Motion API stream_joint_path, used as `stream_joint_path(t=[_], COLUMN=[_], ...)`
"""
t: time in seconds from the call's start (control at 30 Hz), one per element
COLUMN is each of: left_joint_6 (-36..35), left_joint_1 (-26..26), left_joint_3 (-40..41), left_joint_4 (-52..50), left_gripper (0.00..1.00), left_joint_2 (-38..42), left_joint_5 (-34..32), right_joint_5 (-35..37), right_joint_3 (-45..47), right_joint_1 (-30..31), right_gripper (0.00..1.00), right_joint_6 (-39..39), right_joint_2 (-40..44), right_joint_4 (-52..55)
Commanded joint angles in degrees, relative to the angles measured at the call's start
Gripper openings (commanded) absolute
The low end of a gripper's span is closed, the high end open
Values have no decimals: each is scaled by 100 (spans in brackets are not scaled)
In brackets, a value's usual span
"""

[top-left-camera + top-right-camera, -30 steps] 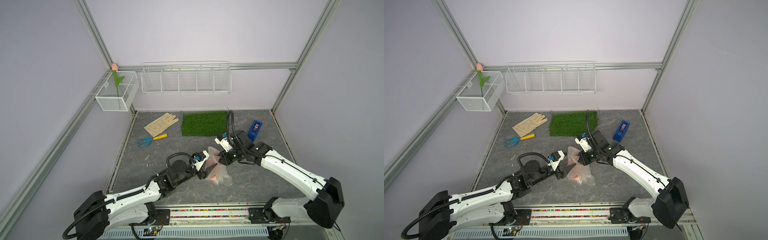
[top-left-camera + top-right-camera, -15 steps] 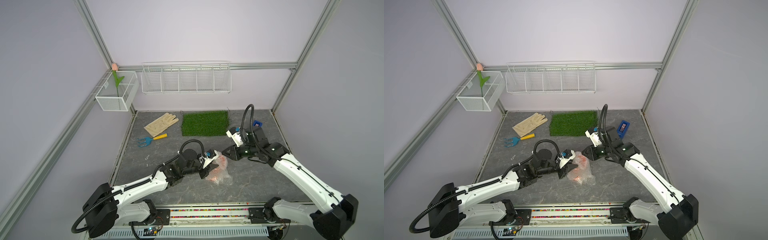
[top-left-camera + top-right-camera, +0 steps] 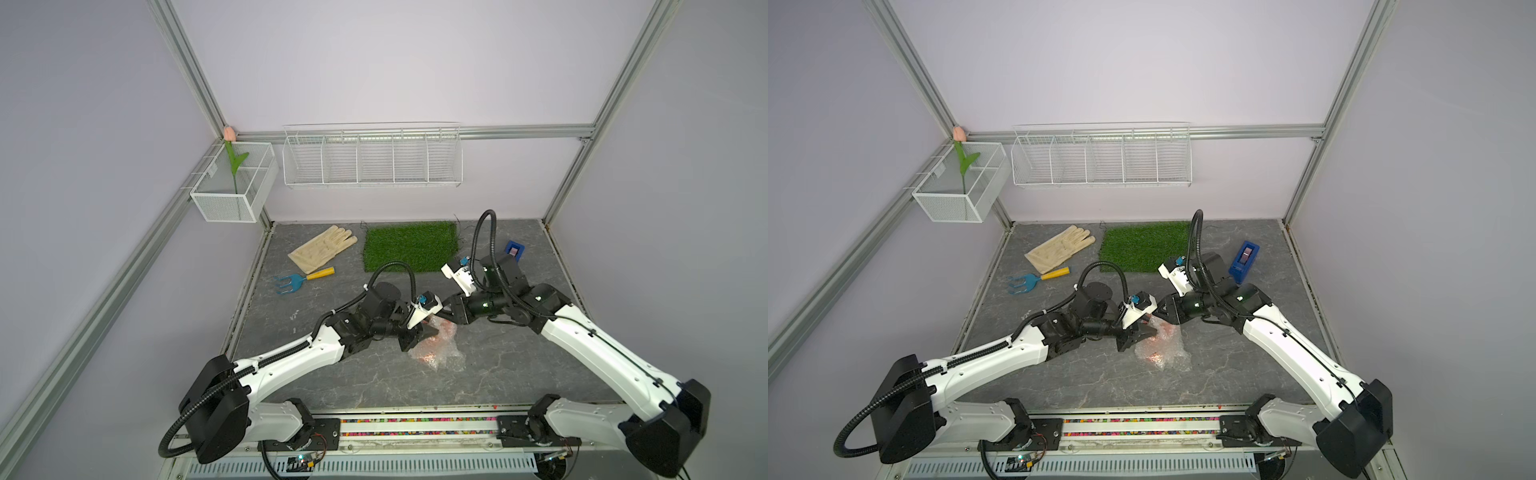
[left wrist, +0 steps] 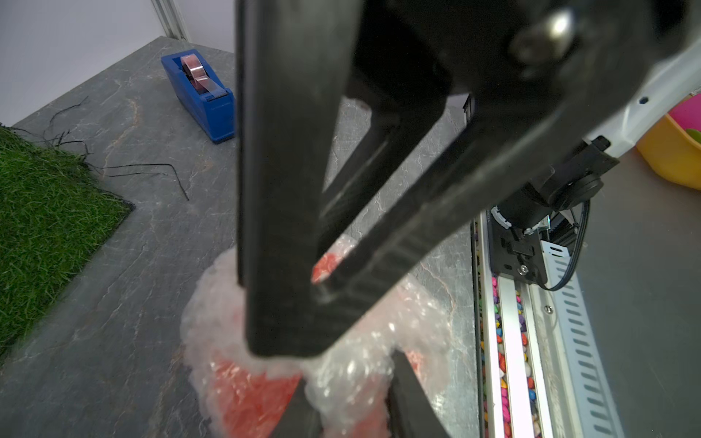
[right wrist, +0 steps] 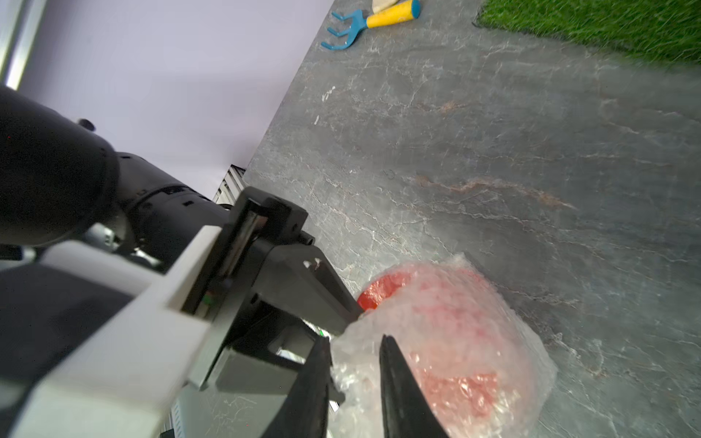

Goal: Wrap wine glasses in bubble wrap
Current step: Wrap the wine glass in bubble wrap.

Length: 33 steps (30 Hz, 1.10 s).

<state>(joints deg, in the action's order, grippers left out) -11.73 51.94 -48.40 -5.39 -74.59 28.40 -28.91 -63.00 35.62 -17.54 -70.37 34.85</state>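
Orange-red plastic goblet [image 5: 383, 290] sits mid-surface, slightly toward the front edge, apparently on its side and mostly bundled in the clear whitish bubble-wrap sheet [image 5: 459, 303], with one bare red end showing. The left gripper [image 4: 349, 379] and right gripper [image 5: 354, 341] are each narrowed to a slim gap and pinch a fold of wrap at the bundle's back end. I'd anchor one pinch and draw the loose flap taut over the bare red, without dragging the goblet. Around it: grey stone-look tabletop [image 3: 498, 374], green artificial-grass mat [image 3: 409, 245] by the back edge, blue tape dispenser [image 3: 1245, 259] back-right, beige glove [image 3: 324, 249] and blue-yellow hand rake [image 3: 303, 278] back-left, white wire rack [image 3: 372, 158] on the lilac wall.
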Motion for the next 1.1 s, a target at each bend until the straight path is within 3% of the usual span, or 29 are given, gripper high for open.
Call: stream_joint_path(t=[0.0, 0.1, 0.2, 0.3, 0.5, 0.73, 0.93, 1.07], left_joint_6=[-60, 39, 116, 294, 552, 840, 803, 607], left_joint_1=[-132, -311, -443, -535, -580, -580, -580, -580], left_joint_3=[-54, -67, -61, -61, -109, -836, -1412, -1379], left_joint_4=[-560, -569, -565, -539, -487, -720, -1317, -1654], left_gripper=[26, 31, 42, 46, 45, 43, 31, 29], left_joint_2=[-144, -58, 131, 396, 770, 261, -439, -581], left_joint_5=[275, 428, 429, 365, -196, -446, 186, 561], right_joint_5=[261, 338, 365, 495, 702, 728, 706, 592], right_joint_3=[-20, 142, 334, 411, 264, 131, 44, 90], right_joint_1=[118, 156, 160, 165, 225, 304, 297, 189], right_gripper=[27, 27, 25, 24, 21, 18, 17, 18], right_joint_6=[143, 162, 162, 202, 336, 358, 358, 271], right_joint_2=[-166, -259, -350, -449, -731, -908, -825, -667], right_joint_4=[220, 224, 168, 193, 385, 353, 359, 240])
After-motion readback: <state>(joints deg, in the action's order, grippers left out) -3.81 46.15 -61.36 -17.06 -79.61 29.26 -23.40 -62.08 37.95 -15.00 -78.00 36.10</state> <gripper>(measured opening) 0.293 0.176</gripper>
